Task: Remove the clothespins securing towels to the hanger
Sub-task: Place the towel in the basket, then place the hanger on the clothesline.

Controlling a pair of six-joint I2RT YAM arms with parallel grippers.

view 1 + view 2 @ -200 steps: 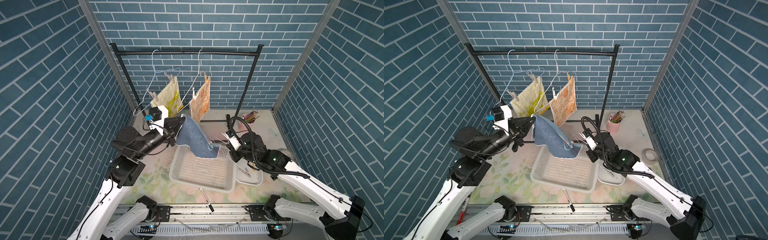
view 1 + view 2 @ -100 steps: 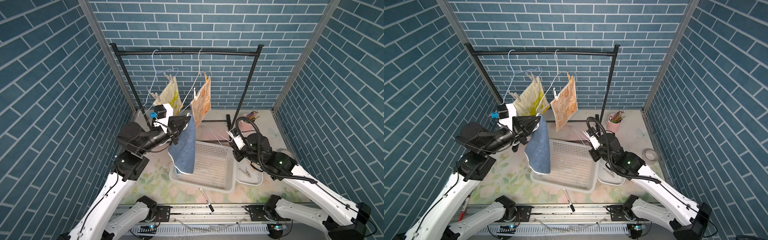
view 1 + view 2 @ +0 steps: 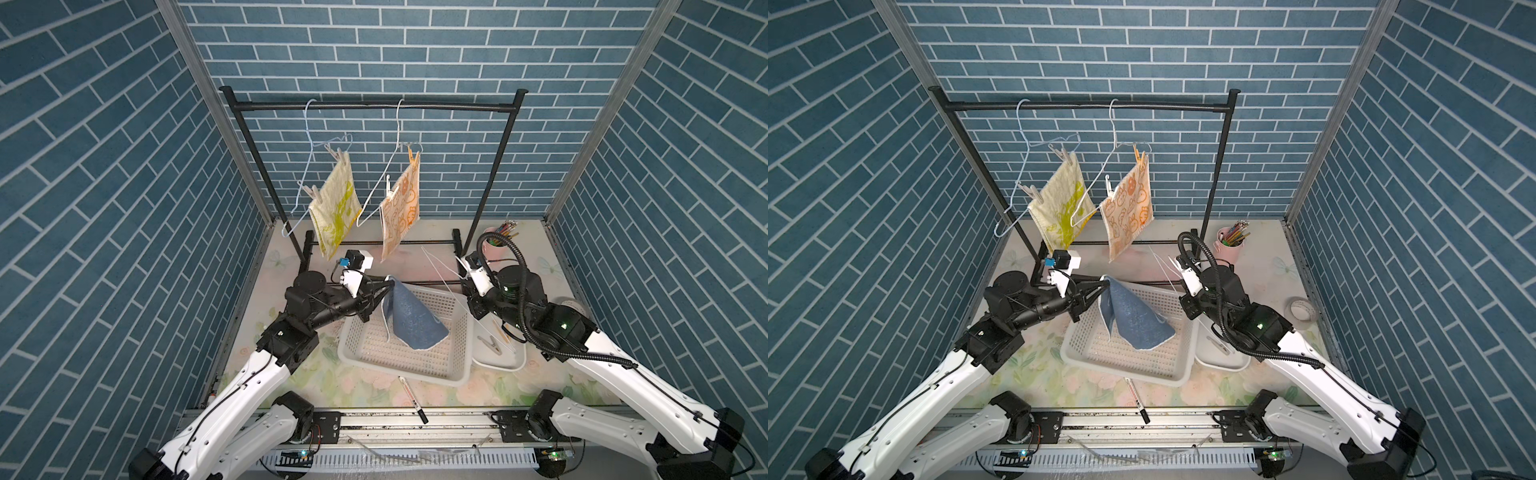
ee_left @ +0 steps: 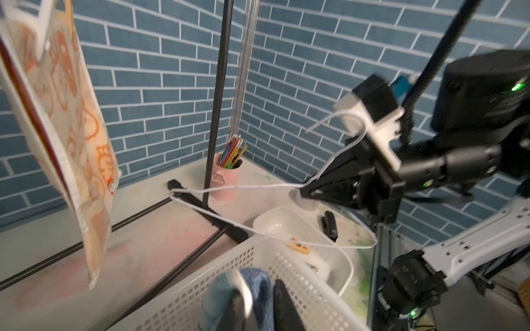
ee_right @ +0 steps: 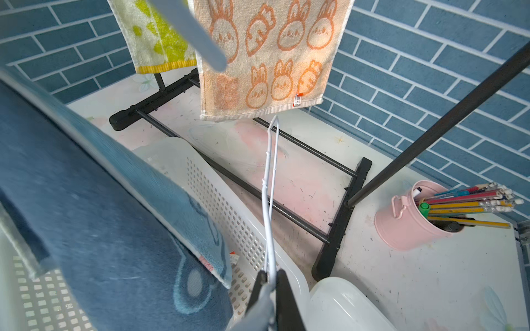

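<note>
Quick look at the rig: the left tool (image 3: 389, 286) is holding its jaws just a little apart, and a corner of the blue terry towel (image 3: 413, 320) is sitting pinched between them. The towel is hanging off the tip like a tent, and its lower edge is already lying in the white perforated plastic basket (image 3: 352, 332) right underneath that tool. The right tool (image 5: 271, 283) is clamping all the way down on a thin white wire hanger (image 5: 268, 200), which is poking out ahead of its fingertips. Just below the right tool, a shallow white plastic tray (image 3: 498, 368) is sitting on the floral-print tabletop (image 3: 374, 386), with a grey clothespin (image 3: 491, 343) lying in it. Well above and beyond both tools, the pale yellow terry towel with green print (image 3: 336, 208) is hanging from a pale blue wire hanger (image 3: 308, 124) by two pale grey clothespins (image 3: 341, 156) (image 3: 312, 192). Beside it, the orange-cream terry towel with cartoon bunnies (image 3: 401, 212) is hanging from a second white wire hanger (image 3: 398, 124) by a tan wooden clothespin (image 3: 414, 154) and a white clothespin (image 3: 389, 188). Both hangers are hooking over the black metal rail (image 3: 457, 108).
</note>
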